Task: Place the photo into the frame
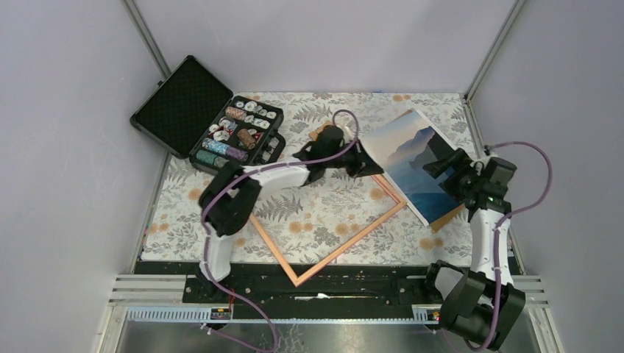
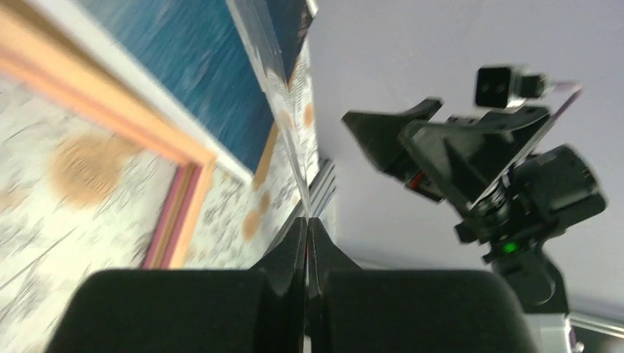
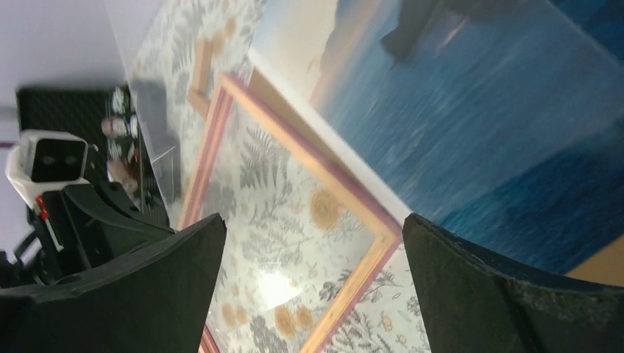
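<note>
Closest in, the frame (image 1: pixel 344 248) lies flat and cornerwise on the floral table (image 1: pixel 324 213), the photo (image 1: pixel 412 158) face up on a brown board (image 1: pixel 450 218) along its right rail beneath the spread right gripper (image 1: pixel 441 165), while the left gripper (image 1: pixel 362 160) pinches a thin clear sheet (image 2: pixel 283 110).

Blue mtn photo (image 1: pixel 416 158) just right of pinkish-orange frame (image 1: pixel 349 244)

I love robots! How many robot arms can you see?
2. The left arm stretches across the frame, its end effector shut on a clear sheet. The right arm stands at the right, over the photo.
</note>
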